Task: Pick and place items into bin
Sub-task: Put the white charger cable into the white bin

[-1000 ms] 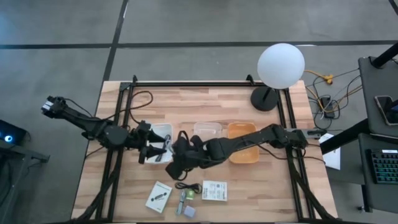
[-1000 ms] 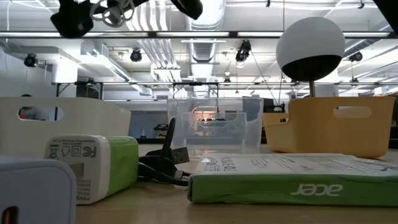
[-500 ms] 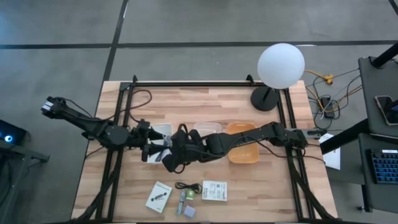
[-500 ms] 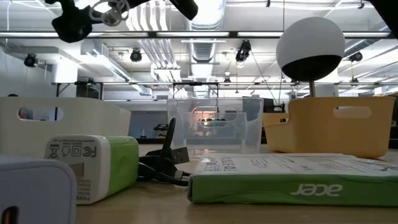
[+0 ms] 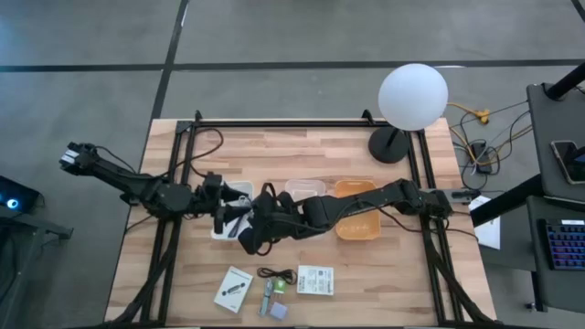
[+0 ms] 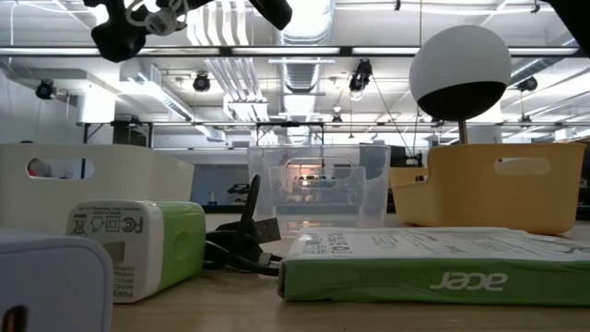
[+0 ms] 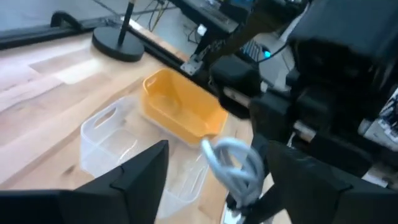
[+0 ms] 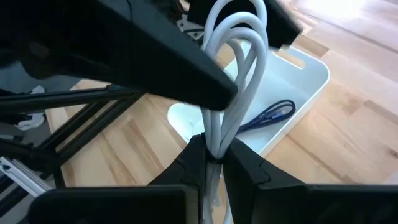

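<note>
My right gripper is shut on a coiled white-grey cable and holds it over the white bin, which has a blue cable lying in it. In the high view it sits at the bin's right edge. My left gripper is open, and the cable's loops show between its two fingers without plain contact. It hovers over the white bin. A black cable, white cards and small pieces lie near the table's near edge. My right gripper pinches the white-grey cable between its two fingers at the gathered end of the coil. The loops stand out beyond the fingertips. The cable is lifted clear, above the white bin.
A clear bin and an orange bin stand in a row to the right of the white bin. A lamp with a white globe stands at the far right. A black frame borders the table. The two arms are close together over the white bin.
My right gripper has carried the cable up and toward the white bin, away from the near edge. My left gripper has moved a little toward the far side of the table.
</note>
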{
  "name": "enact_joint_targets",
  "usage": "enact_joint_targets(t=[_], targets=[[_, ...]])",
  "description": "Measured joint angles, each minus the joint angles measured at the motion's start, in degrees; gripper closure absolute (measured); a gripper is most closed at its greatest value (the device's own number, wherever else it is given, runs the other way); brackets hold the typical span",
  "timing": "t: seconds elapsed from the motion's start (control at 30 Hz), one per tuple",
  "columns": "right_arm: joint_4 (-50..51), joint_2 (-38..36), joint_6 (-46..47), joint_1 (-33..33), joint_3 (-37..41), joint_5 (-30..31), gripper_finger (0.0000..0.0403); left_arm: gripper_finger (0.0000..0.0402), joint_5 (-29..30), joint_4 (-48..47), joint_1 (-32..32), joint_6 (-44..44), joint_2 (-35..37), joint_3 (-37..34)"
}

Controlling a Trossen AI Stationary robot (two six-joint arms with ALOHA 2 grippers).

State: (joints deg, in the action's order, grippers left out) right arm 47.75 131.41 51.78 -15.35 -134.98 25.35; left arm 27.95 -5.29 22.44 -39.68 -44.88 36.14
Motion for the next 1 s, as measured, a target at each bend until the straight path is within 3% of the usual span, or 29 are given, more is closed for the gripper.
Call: enact_joint_targets(t=[0.13, 0.33, 0.53, 0.67, 0.77, 0.93, 1.0], targets=[[0.00, 0.00, -0.18, -0.02, 0.00, 0.10, 0.0375, 0.0212, -2.52, -0.20, 0.02, -0.04, -0.22, 0.00], [0.02, 0.00, -0.29, 0.09, 0.07, 0.10, 0.0370, 0.0301, -1.79, -0.01, 0.02, 1.38, -0.35, 0.00], [0.26, 0.00, 1.33, 0.01, 0.09, -0.87, 0.0327, 0.0388, 0.41, 0.27, -0.23, 4.69, -0.43, 0.00], [2.36, -0.13, 4.43, -0.31, 0.09, -5.15, 0.0283, 0.0391, 2.92, -1.53, -1.59, 5.70, -0.32, 0.02], [3.65, -0.56, 5.86, -0.92, 0.09, -8.11, 0.0249, 0.0395, 3.06, -9.40, -2.43, 4.32, -0.22, 1.26], [13.19, -2.91, 13.21, -2.80, 0.09, -5.67, 0.0208, 0.0398, 1.96, -34.55, -4.89, -15.10, 0.36, 3.22], [17.61, -3.74, 18.00, -3.69, 0.09, -4.28, 0.0200, 0.0398, -1.28, -37.79, -5.20, -20.64, 1.58, 2.43]])
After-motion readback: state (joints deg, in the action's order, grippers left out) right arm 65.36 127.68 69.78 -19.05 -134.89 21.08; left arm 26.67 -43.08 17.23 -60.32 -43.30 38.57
